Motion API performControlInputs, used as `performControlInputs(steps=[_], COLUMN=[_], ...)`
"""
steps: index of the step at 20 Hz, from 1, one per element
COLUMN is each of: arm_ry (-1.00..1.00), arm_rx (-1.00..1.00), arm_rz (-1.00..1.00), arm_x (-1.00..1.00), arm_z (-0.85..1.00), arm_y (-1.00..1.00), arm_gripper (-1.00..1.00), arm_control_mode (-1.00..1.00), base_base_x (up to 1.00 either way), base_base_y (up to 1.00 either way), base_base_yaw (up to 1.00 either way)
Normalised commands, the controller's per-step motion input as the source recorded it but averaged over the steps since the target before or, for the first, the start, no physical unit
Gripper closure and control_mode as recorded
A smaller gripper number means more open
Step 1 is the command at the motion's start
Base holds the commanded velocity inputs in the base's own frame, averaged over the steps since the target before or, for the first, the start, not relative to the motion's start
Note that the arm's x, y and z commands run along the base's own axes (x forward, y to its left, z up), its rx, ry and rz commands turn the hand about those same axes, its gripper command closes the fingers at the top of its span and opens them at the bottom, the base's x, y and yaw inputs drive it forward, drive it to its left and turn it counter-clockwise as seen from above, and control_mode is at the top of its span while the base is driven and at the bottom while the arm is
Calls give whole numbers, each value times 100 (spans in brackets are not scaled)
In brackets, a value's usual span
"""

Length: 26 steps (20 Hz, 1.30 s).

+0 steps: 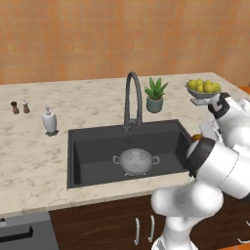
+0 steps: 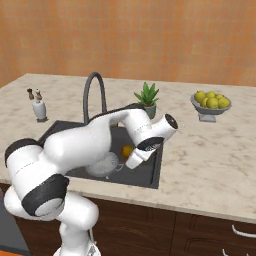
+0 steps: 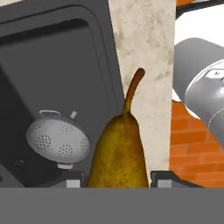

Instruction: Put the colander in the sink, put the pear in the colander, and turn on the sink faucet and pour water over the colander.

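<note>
The end effector [image 3: 117,183] grips the pear [image 3: 118,153] between its fingertips [image 3: 162,180], whose lower parts are cut off at the hand view's bottom edge. At lower left of that view, the colander [image 3: 57,139] sits in the sink [image 3: 52,70], beside the tabletop [image 3: 144,39].

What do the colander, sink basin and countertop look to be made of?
Colander: silver-grey perforated metal, dull sheen, by its look. Sink: matte charcoal, no reflections, perhaps composite or coated metal. Countertop: beige mottled stone look, marble or granite; cannot tell which.
</note>
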Motion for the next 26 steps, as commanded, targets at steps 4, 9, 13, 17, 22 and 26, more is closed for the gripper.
performControlInputs(steps=[4, 9, 13, 17, 22, 26], arm_ry=[-13, -2, 2, 11, 29, 27], arm_rx=[4, 4, 14, 21, 4, 0], arm_rz=[-45, -42, -41, -28, -1, 7], arm_x=[-7, 1, 15, 32, 47, 52], arm_z=[17, 2, 0, 3, 2, 0], arm_y=[92, 78, 44, 7, -1, -15], arm_gripper=[100, 100, 100, 100, 100, 100], arm_control_mode=[-100, -100, -100, -100, -100, -100], base_base_x=[0, 0, 0, 0, 0, 0], base_base_y=[0, 0, 0, 0, 0, 0], base_base_yaw=[0, 0, 0, 0, 0, 0])
